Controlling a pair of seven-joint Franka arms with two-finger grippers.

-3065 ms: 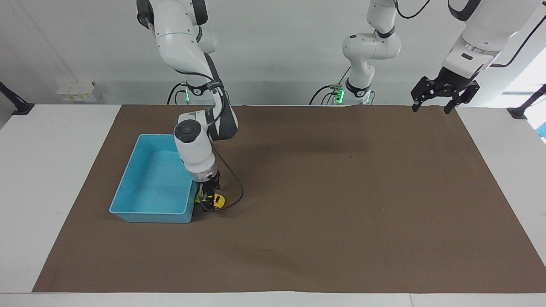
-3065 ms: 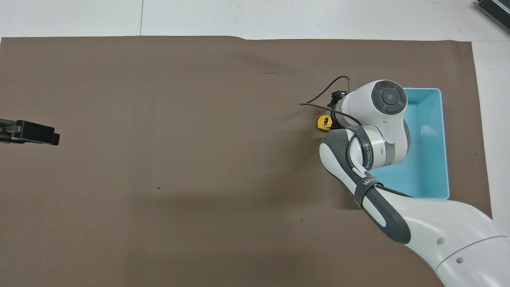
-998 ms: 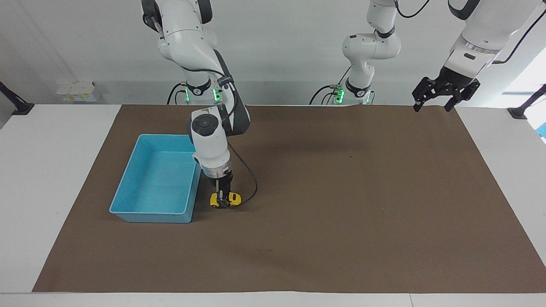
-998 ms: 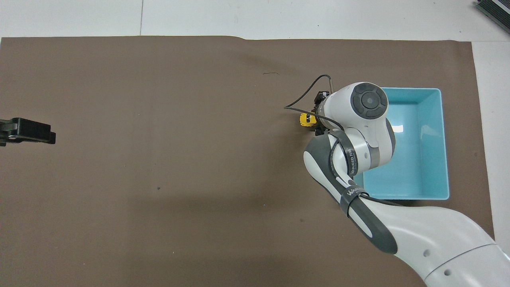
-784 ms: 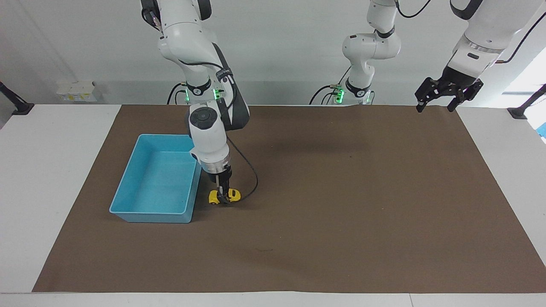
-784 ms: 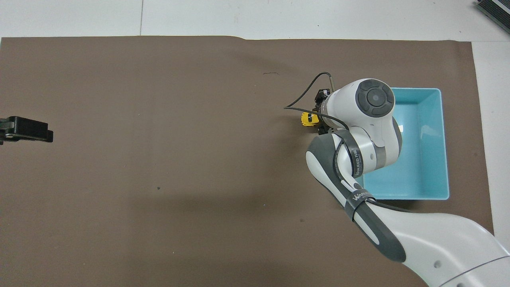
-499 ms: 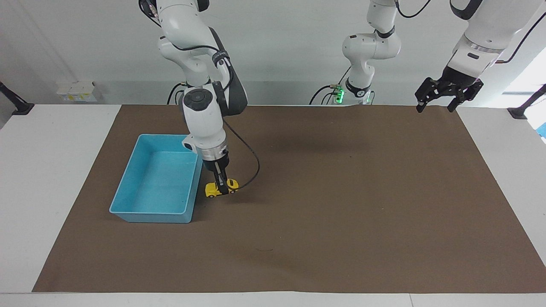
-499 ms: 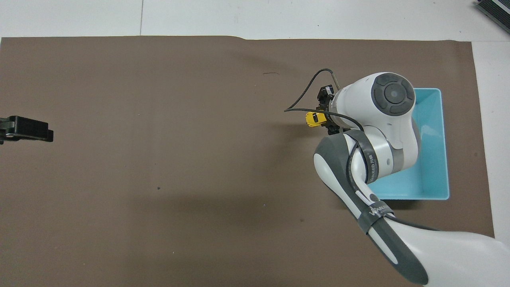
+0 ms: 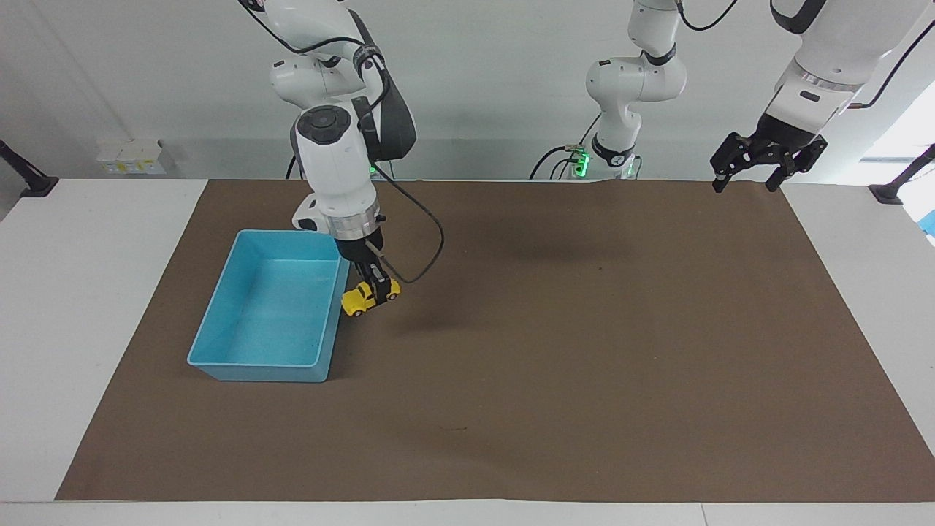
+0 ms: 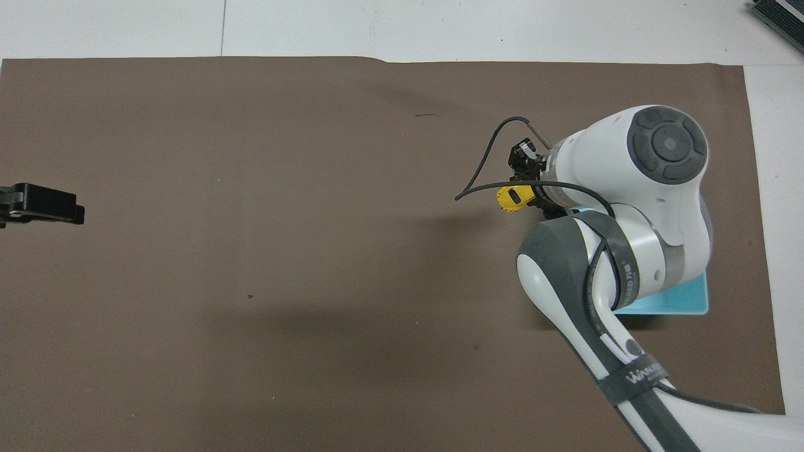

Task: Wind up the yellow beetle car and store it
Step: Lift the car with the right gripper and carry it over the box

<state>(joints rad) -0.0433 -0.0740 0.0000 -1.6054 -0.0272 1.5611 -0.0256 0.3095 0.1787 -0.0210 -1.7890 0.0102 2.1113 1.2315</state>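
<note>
Carrying: right gripper (image 9: pixel 377 287) clamps yellow beetle car (image 9: pixel 369 295) beside light-blue bin (image 9: pixel 257 363).
Next: clear rim, lower before release.
Left gripper (image 9: pixel 760 162): open, waiting.

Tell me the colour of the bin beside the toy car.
Light blue bin, seen best in the facing view.

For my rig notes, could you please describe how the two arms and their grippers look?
Both arms are glossy white with rounded segments, dark grey joint covers and round grey end caps. A black cable loops beside the right gripper, and its forearm carries a dark band with white lettering. The left gripper is black and angular. Green lights glow at the bases.
</note>
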